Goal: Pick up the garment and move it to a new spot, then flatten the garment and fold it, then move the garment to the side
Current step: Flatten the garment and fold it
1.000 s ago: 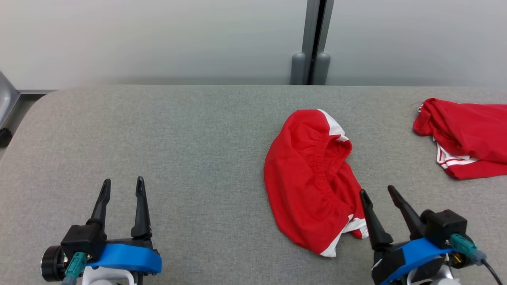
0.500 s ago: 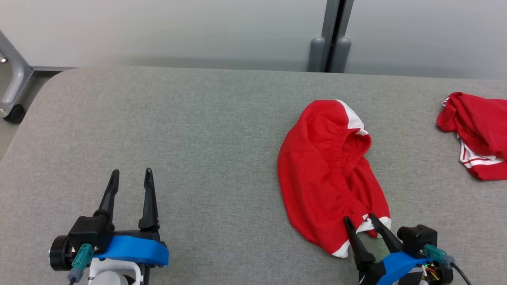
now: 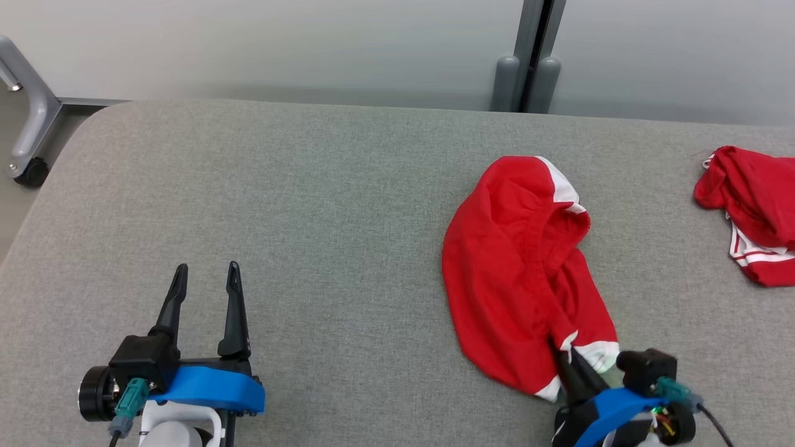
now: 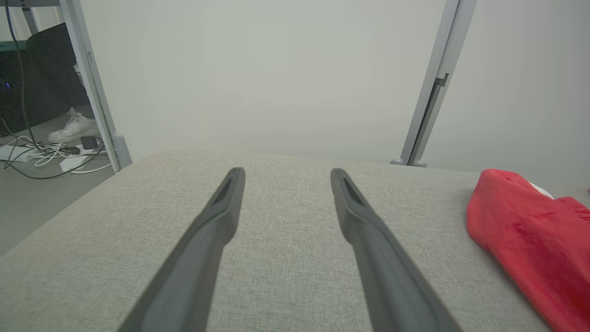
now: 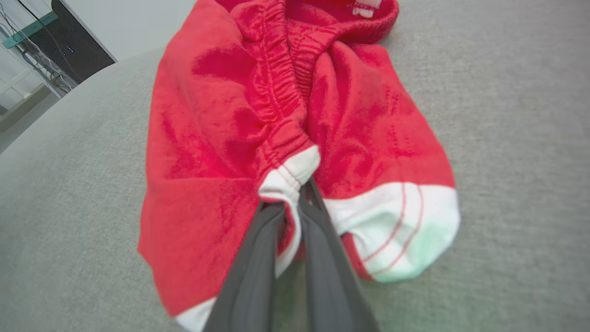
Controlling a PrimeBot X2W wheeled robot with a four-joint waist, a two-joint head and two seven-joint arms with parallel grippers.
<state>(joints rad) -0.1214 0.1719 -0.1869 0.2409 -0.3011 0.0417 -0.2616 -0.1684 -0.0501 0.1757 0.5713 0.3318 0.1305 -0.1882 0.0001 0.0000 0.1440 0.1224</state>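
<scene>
Lower left, the left gripper (image 3: pixel 207 268) is wide open, holding nothing. Right of the middle, red cloth shorts with white edges (image 3: pixel 509 273) lie on the grey table (image 3: pixel 310 217). Lower right, the right gripper (image 3: pixel 566 355) pinches their white edge tight.

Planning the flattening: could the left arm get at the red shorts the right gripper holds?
Probably yes: only grey table surface lies between the open left gripper and the shorts, though it must reach sideways.
</scene>
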